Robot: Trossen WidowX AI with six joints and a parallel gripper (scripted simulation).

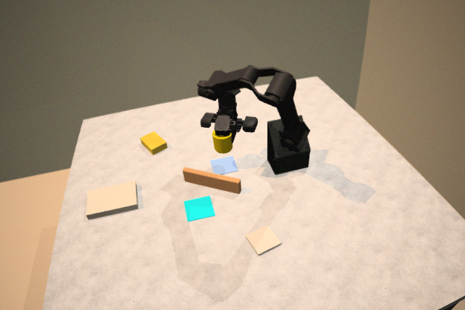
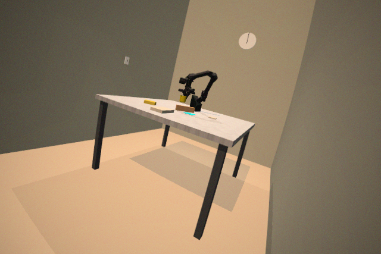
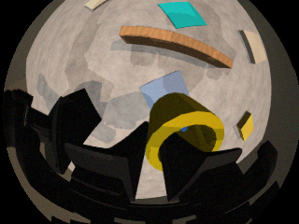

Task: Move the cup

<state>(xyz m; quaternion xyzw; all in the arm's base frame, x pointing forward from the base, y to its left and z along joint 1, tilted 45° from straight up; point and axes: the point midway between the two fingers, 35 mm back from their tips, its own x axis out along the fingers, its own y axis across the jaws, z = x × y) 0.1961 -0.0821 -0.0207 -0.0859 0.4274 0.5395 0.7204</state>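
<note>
The surface (image 1: 319,231) (image 2: 172,116) looks like mottled pale stone, smooth and matt. The bar (image 1: 211,180) (image 2: 184,108) (image 3: 175,44) shows wood-like grain. The cup (image 1: 222,142) (image 2: 183,99) (image 3: 163,109) seems smooth plastic with a dull finish; the arm (image 1: 280,85) (image 2: 211,75) looks like matt black plastic.
</note>
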